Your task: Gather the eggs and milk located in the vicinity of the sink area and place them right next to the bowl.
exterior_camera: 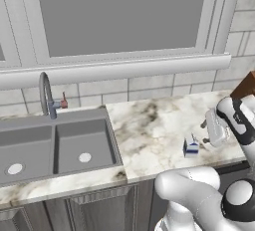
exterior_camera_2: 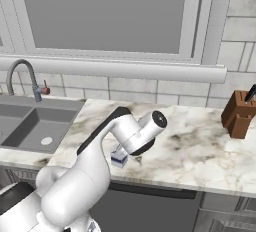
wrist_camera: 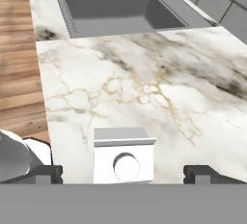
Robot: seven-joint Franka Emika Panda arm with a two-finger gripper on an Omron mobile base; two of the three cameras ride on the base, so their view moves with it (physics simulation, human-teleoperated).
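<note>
On the marble counter (exterior_camera: 149,125), the milk (wrist_camera: 123,154) stands just ahead of the released claw's (wrist_camera: 123,174) fingertips.

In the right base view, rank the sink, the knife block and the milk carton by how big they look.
1. Sink, largest, though cut off at the left edge.
2. Knife block.
3. Milk carton, smallest, partly hidden by the arm.

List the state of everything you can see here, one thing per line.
milk carton: upright on the counter, in front of the open fingers, not gripped.
gripper: open, short of the carton.
sink: basins empty.
faucet: no water seen running.
knife block: upright, handle sticking out.
</note>
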